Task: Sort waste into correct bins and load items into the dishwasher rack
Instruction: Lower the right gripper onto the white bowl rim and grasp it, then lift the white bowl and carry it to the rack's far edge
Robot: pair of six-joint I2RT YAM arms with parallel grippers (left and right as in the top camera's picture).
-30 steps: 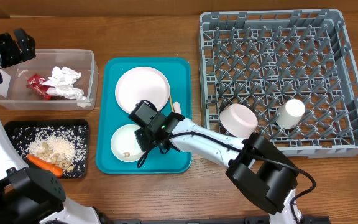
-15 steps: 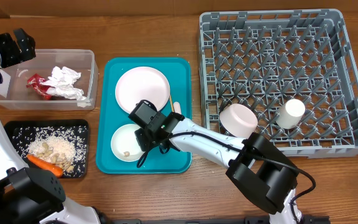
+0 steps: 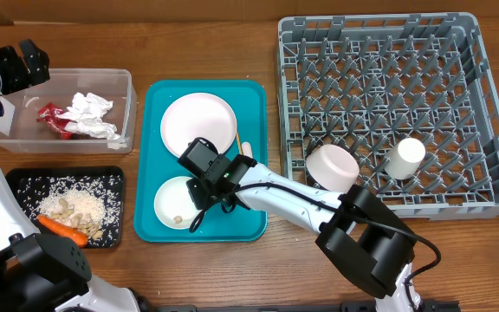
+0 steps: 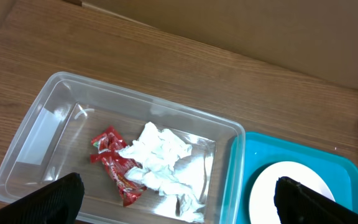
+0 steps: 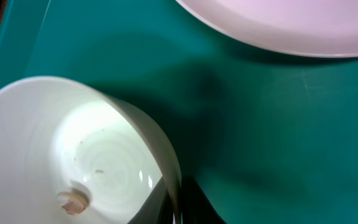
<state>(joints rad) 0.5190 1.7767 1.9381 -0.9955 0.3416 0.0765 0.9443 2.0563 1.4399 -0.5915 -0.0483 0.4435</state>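
Observation:
My right gripper (image 3: 199, 189) is shut on the right rim of a small white bowl (image 3: 173, 201) on the teal tray (image 3: 232, 227). In the right wrist view the fingers (image 5: 176, 202) pinch the bowl's rim (image 5: 55, 137), and a beige crumb (image 5: 73, 200) lies inside. The large white plate (image 3: 197, 124) lies behind the bowl, with a thin wooden stick (image 3: 245, 149) beside it. My left gripper (image 4: 176, 199) is open and empty above the clear tub (image 4: 48, 124), which holds a red wrapper (image 4: 114, 165) and a crumpled napkin (image 4: 160, 155).
The grey dishwasher rack (image 3: 492, 113) at the right holds a pale pink bowl (image 3: 333, 166) and a white cup (image 3: 405, 158). The black tray (image 3: 16, 178) at the front left holds rice, crumbs and an orange carrot (image 3: 61, 229).
The right gripper and the bowl have shifted very slightly, and the crumb sits a little lower in the bowl. The left arm has not moved.

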